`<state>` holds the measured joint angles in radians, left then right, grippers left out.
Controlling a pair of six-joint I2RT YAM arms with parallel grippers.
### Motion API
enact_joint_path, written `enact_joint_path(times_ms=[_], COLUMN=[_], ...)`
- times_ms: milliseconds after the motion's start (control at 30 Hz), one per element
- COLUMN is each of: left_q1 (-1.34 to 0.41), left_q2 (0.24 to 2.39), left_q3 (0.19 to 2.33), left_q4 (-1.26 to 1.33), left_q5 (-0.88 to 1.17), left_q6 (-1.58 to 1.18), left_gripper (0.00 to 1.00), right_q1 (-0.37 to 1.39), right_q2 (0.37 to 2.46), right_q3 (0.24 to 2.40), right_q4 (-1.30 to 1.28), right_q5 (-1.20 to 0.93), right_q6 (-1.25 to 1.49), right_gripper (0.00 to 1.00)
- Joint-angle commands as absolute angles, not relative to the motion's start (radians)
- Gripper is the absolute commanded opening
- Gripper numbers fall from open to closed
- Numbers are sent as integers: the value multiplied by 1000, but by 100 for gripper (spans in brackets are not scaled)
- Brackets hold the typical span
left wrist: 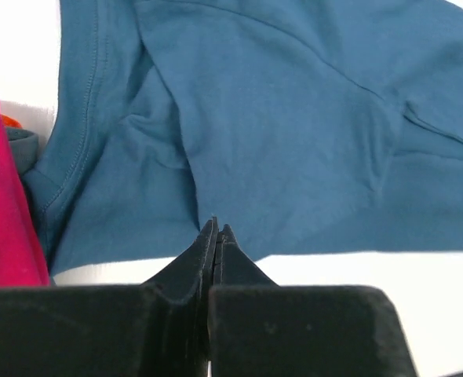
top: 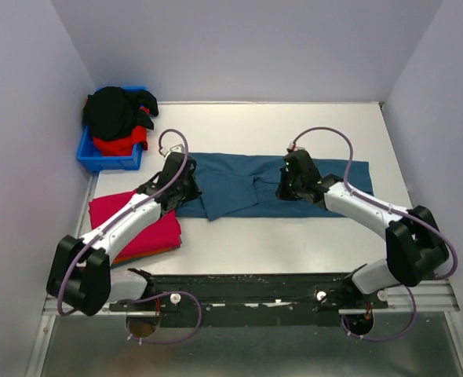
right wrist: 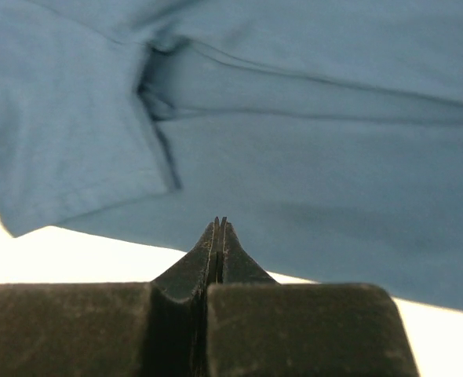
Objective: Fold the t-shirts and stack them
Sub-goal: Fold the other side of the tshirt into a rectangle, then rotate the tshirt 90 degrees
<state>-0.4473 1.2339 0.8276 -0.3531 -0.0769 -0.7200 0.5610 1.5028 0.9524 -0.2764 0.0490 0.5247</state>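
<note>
Currently the large teal-blue cloth t-shirt point(top: 231, 188) lies partly folded on the white tabletop point(top: 294, 243), with the left hand point(left wrist: 218, 229) and right hand point(right wrist: 219, 224) both closed and empty at its near edge. Dragging them across could rumple the fold.

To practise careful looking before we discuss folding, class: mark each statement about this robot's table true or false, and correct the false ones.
1. The teal shirt lies spread on the table. True.
2. Both tools stand wide open. False: the left tool and the right tool are shut.
3. The blue bin is empty. False: it holds black and red clothes.
4. The pink shirt lies partly under the left arm. True.
</note>
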Motion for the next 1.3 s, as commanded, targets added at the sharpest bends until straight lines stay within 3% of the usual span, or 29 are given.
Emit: enact_joint_path(times_ms=[0,333,600,767,1067,1267], left_q1=[-454,-451,-446,-439,-434,-430], left_q2=[1365,1725,1917,2054,2293,2554], left_q3=[827,1093,1207,1342,1721,2137], left_q4=[-229,-296,-311,-369,-529,-607], left_q5=[-170,-270,-201,-147,-120,0], left_q6=[-827,-890,-919,-919,-856,-767], left_gripper=[0,0,0,0,0,0], right_q1=[532,275,265,275,523,776], right_q2=[1402,1319,1545,1580,1742,1786], right_q3=[861,712,802,834,988,1046], right_q4=[-382,-445,-448,-509,-762,-709], right_q5=[303,316,232,226,273,135], right_q6=[629,759,773,787,834,954], right_gripper=[1,1,1,1,1,1])
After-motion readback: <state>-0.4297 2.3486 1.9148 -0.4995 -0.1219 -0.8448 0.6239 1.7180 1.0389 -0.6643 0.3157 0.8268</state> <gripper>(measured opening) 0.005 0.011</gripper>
